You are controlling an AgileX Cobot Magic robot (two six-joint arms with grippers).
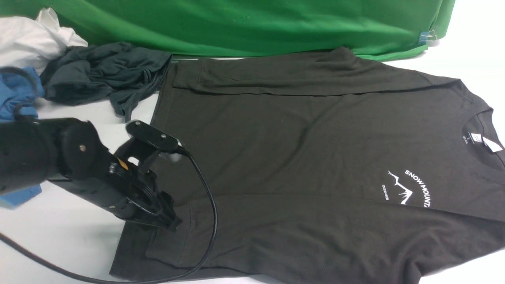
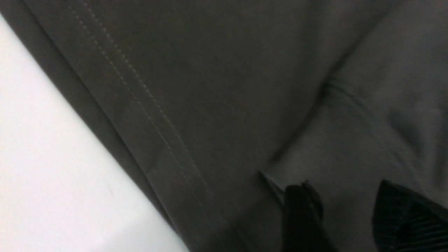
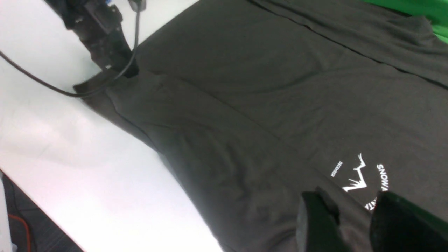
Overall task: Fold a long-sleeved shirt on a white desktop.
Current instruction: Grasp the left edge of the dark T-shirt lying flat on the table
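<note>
Shirt (image 1: 300, 150) lies flat on the desktop (image 1: 59, 244), both sleeves folded in. Left gripper (image 1: 173, 223) sits at the hem, fingers apart. Right gripper (image 3: 353, 224), also open, hovers by the print. The cable (image 1: 215, 213) draped over the hem could drag the cloth and undo the near sleeve fold.

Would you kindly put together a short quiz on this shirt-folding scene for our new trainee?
1. True or false: the long-sleeved shirt lies with its collar toward the robot's left.
2. Which part of the shirt is the left hand at? A) the neck label B) the hem end C) the mountain print
3. Fill in: the backdrop behind the shirt is ___ in colour.
Key: 1 false; 2 B; 3 green.
</note>
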